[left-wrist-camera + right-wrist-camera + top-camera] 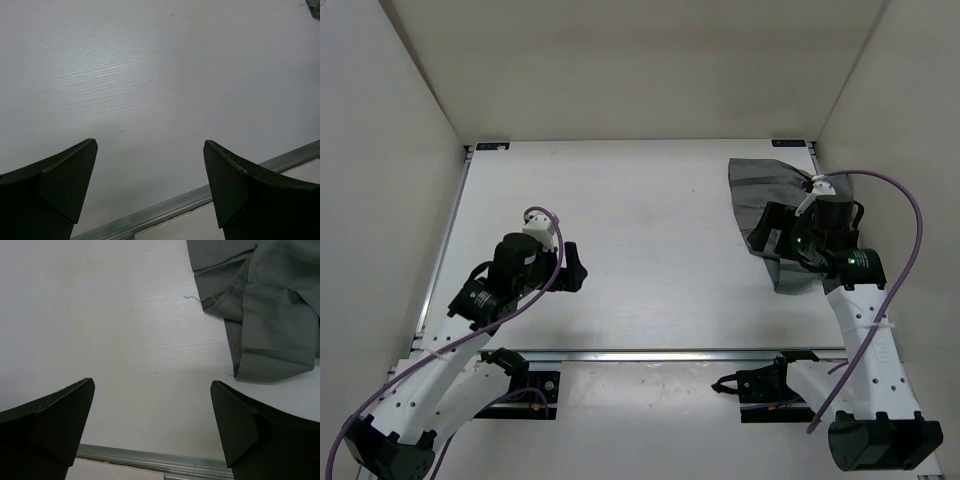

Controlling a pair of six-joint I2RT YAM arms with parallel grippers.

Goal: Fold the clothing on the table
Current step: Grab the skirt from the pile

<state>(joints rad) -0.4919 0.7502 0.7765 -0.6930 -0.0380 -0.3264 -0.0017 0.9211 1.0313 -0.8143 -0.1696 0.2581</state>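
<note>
- White table (620, 250) filled the enclosure floor, with plain pale walls (620, 70) rising on three sides.
- The clothing (765, 185), a grey garment, lay crumpled on the table by the far right corner, partly under the right gripper (767, 232) in the top view.
- From the right wrist, the clothing (265, 315) sat ahead of the fingers and off to their right, its layers overlapping with a folded hem nearest the right finger. It did not touch either finger.
- A loose pale thread (192, 298) trailed from the garment's edge onto the bare table.
- The right gripper (152, 382) stood wide open, with only white table between its dark fingers (50, 420).
- The left gripper (574, 268) hung over the near left part of the table, well apart from the clothing.
- It too was spread wide (150, 141), nothing between its fingers (55, 180) but bare white surface.
- A metal rail (150, 457) ran just below the right gripper's fingertips in its wrist view. A like rail (200, 197) crossed at a slant beneath the left gripper.
- Purple cables (910, 230) looped along both arms.
- Small black brackets (492, 147) marked the table's far corners.
</note>
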